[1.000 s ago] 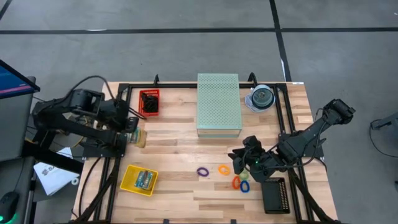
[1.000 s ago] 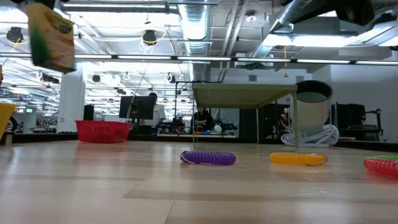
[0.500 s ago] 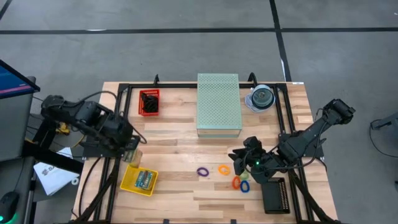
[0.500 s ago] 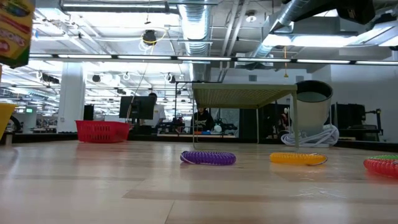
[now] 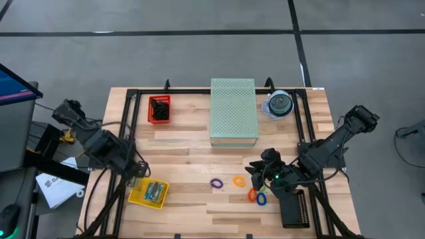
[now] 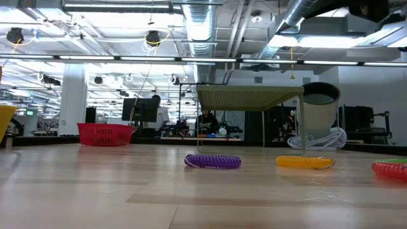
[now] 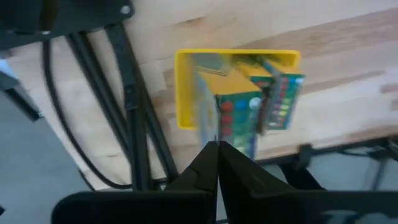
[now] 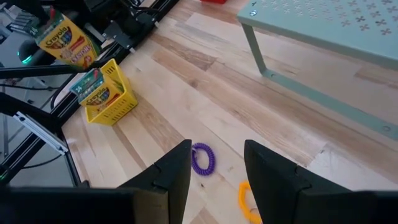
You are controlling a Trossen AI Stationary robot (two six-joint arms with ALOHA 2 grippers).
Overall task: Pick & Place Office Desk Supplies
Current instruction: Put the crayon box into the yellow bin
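Note:
My left gripper hangs over the far left corner of a yellow basket near the table's near left. It is shut on a yellow-green crayon box. A second crayon packet stands inside the basket. My right gripper is open above the coloured loops, which lie flat on the table: purple, orange, red and blue. The purple loop lies just beyond its fingertips. My left gripper pinches the crayon box between its two fingers at the box's upper end, coming from above and pointing down. The box hangs below the fingers, tilted, clear of the yellow basket beneath it.
A red basket with black clips stands at the far left. A pale green perforated shelf stands at the far middle, with a bin and a coiled white cable to its right. A black block lies at the near right. Black frame rails run along both sides.
My left gripper has swung toward the table's near edge with the crayon box, from beside the left rail to above the yellow basket, and has tipped to point more steeply down. The box has left the low view.

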